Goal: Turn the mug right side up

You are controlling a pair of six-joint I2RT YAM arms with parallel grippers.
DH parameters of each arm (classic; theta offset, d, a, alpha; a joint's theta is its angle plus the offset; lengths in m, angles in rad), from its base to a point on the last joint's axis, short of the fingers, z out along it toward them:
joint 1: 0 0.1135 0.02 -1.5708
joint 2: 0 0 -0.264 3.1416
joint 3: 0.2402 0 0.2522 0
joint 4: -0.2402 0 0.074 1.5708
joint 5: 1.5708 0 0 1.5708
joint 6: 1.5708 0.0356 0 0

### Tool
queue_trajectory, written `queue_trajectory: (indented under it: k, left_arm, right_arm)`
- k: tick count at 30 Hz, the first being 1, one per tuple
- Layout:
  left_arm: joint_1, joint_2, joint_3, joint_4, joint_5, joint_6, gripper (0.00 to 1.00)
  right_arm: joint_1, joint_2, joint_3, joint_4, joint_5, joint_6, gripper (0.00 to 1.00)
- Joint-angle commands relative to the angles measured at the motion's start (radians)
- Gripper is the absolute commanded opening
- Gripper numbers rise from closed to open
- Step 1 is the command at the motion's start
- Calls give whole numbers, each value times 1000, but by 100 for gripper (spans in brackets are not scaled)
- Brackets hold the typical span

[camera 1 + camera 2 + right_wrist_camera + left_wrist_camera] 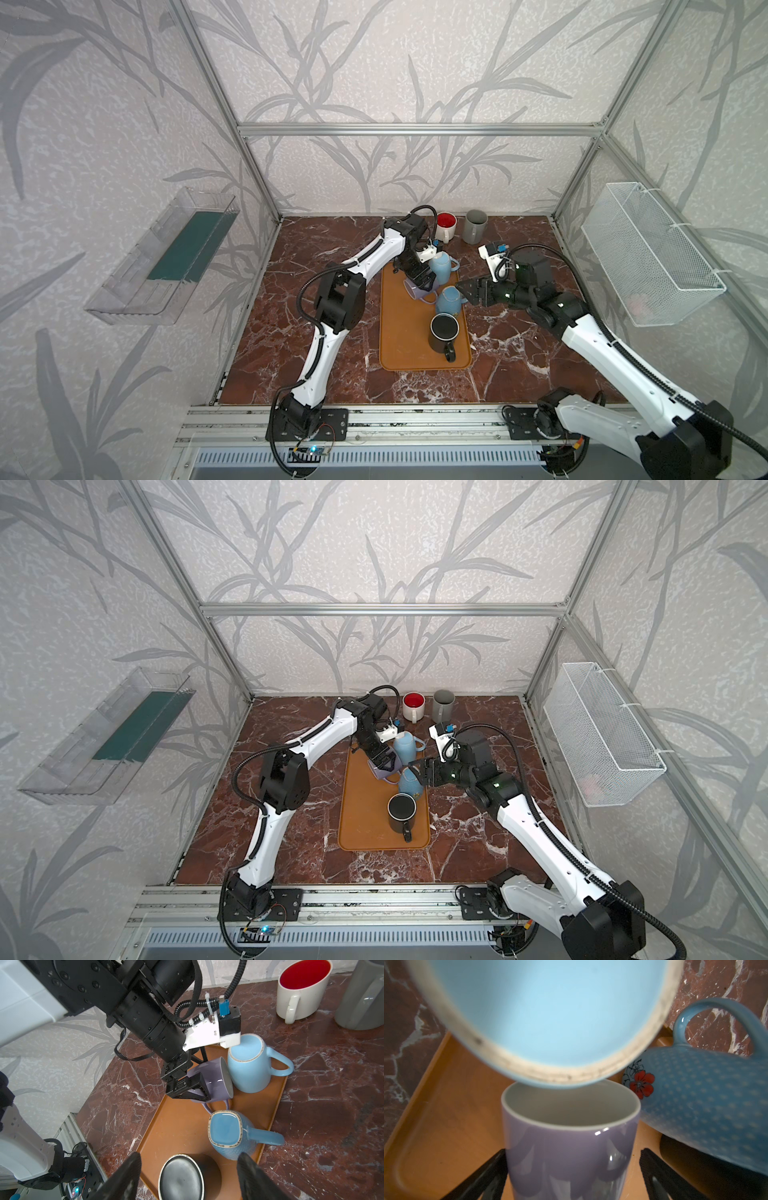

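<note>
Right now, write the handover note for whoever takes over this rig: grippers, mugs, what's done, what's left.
Left gripper: open, jaws either side of the glossy purple ceramic mug, which lies on its side on the orange rectangular tray.
Right gripper: open, empty, above the matte black mug.
Pale blue mug, dotted blue mug and black mug: upside down on the tray.
Done: no tray mug upright yet.
Left: grip the purple mug and stand it mouth up.

In both top views, looking steeply down from high over the front rail (415, 415) at the whole marble table (519, 353), framing nearly equal. From the left wrist, pressed close against the lilac mug (571, 1157). From the right wrist, farther back, facing the rear wall (259, 970) across the shared orange tray (182, 1126).
</note>
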Motion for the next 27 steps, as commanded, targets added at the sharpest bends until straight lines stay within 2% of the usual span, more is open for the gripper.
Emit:
queue_trajectory:
  k: [1,15,21,25,27]
  left_arm:
    - [-6,24,32,-50,4,37,99]
    - [-6,49,34,-40,10,26,98]
    - [-6,52,34,-44,10,23,93]
    - [-4,47,33,-54,16,25,80]
    - [-5,42,27,-56,14,24,61]
  right_arm:
    - [-5,-16,-3,-4,-11,-13,73]
    - [-7,-16,-11,-1,-11,-15,73]
    - [-8,-17,-13,0,-9,-15,73]
    - [-8,-16,-14,2,-8,-15,73]
    - [-8,-16,-14,5,-9,-13,73]
